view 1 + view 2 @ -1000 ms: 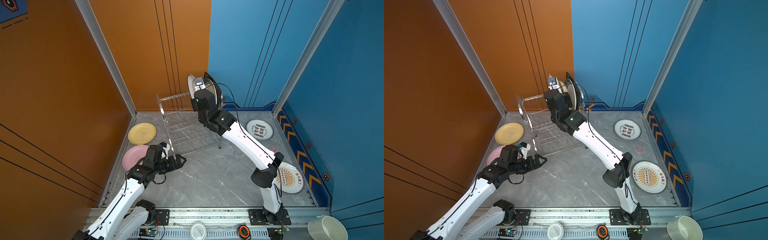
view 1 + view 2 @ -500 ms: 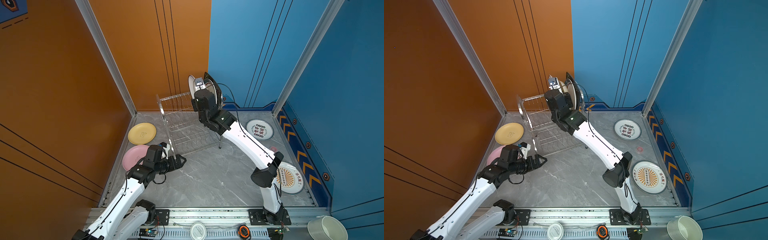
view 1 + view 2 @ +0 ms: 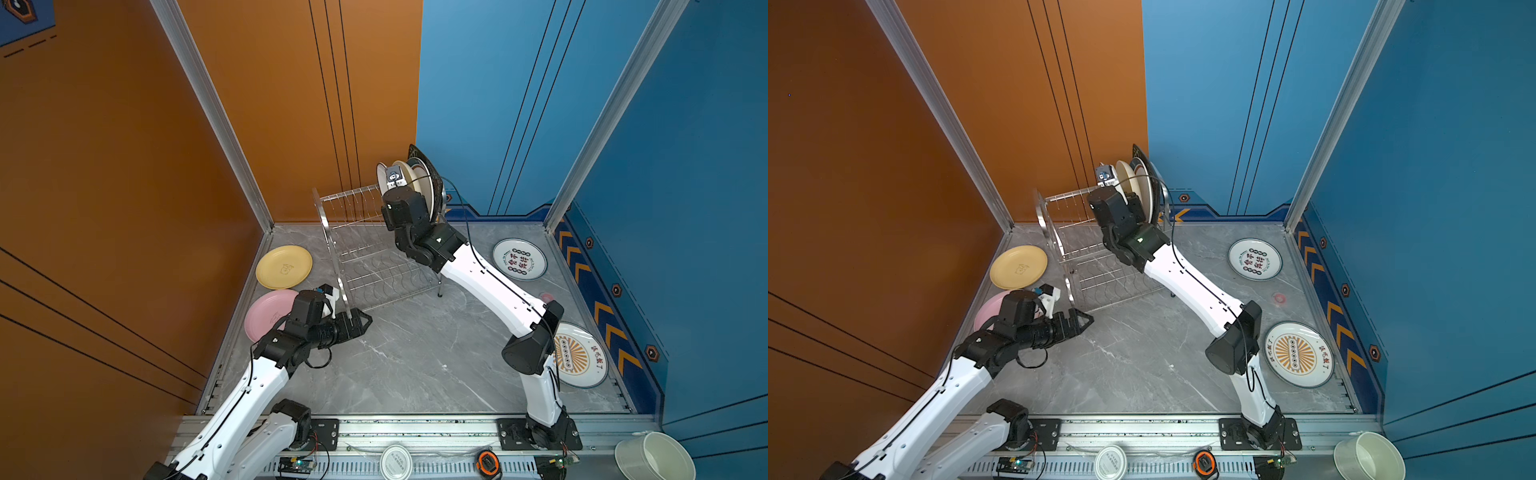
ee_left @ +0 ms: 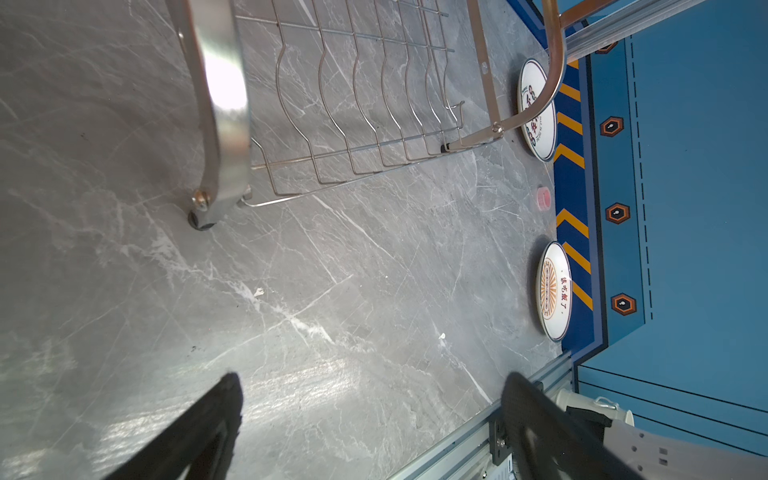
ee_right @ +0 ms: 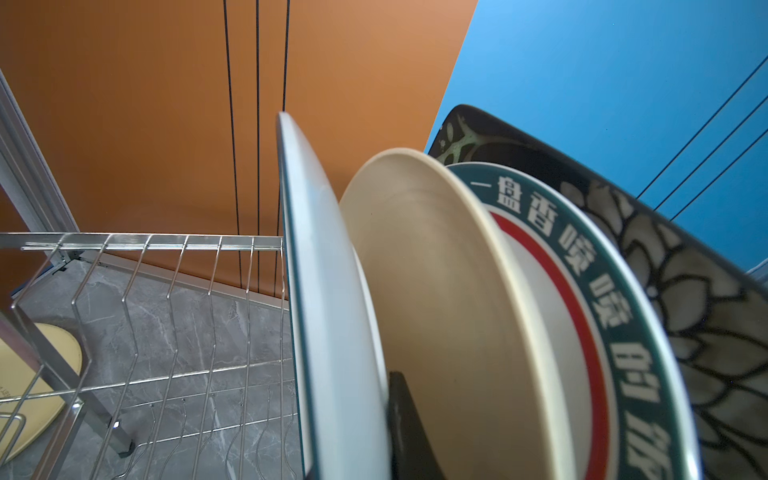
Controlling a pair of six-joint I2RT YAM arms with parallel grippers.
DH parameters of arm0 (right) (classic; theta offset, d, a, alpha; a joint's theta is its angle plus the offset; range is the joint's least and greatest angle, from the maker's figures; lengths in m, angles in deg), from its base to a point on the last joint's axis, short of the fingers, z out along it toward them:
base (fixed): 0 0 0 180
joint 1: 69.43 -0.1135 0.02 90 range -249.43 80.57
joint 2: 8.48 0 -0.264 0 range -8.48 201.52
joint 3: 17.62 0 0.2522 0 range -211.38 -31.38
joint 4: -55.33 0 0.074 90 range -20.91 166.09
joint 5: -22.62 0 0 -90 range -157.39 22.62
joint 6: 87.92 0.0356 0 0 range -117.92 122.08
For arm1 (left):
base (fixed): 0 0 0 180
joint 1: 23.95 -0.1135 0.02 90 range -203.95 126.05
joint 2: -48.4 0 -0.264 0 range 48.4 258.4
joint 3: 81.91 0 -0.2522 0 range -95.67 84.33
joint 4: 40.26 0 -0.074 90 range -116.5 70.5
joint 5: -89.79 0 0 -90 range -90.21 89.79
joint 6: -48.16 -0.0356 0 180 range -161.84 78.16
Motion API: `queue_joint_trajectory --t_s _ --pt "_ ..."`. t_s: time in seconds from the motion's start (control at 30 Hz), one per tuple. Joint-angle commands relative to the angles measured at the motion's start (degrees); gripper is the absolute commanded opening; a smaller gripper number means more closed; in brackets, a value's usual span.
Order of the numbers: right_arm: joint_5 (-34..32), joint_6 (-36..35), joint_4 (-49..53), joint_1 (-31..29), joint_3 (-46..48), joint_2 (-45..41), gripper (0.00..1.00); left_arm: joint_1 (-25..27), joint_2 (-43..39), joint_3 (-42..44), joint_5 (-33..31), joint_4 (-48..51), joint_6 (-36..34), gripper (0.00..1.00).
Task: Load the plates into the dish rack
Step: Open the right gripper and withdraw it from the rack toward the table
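The dish rack (image 3: 328, 232) stands at the back of the grey floor. My right gripper (image 5: 353, 415) is shut on the rim of an upright white plate with a green rim (image 5: 328, 291), held in the upper tier; one black finger (image 5: 405, 424) shows behind it. Beside it stand a beige plate (image 5: 436, 291), a green-rimmed plate with characters (image 5: 582, 291) and a black floral plate (image 5: 685, 291). Flat on the floor lie a yellow plate (image 3: 284, 267), a pink plate (image 3: 268, 311), a white character plate (image 3: 519, 259) and a sunburst plate (image 3: 579, 355). My left gripper (image 3: 365, 320) hangs open and empty by the rack's near foot.
A white bucket (image 3: 654, 457), a small round lid (image 3: 395, 460) and an orange tape measure (image 3: 487, 462) sit by the front rail. A small pink disc (image 3: 545, 296) lies between the two right-hand plates. Orange and blue walls close in three sides.
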Motion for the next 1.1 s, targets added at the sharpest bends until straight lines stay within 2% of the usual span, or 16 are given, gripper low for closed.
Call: queue_joint_trajectory --t_s 0.0,0.13,0.33,0.73,1.07 --pt "0.97 1.86 0.92 0.83 0.34 -1.74 0.11 0.51 -1.13 -0.47 -0.95 0.96 0.21 0.98" --pt "0.82 1.79 1.47 0.70 0.24 -2.09 0.25 0.46 -1.75 -0.64 -1.10 1.33 0.31 0.98" --pt "0.11 1.35 1.91 0.40 0.48 -3.04 0.39 0.60 -2.26 -0.31 -0.93 1.48 0.48 0.98" --pt "0.97 2.64 5.25 -0.98 0.76 -7.15 0.55 0.59 -3.66 -0.96 -2.16 3.22 -0.04 0.98" --pt "5.88 8.34 11.91 -2.02 4.22 -15.11 0.59 0.65 -4.92 -1.21 -2.72 4.26 0.31 0.98"
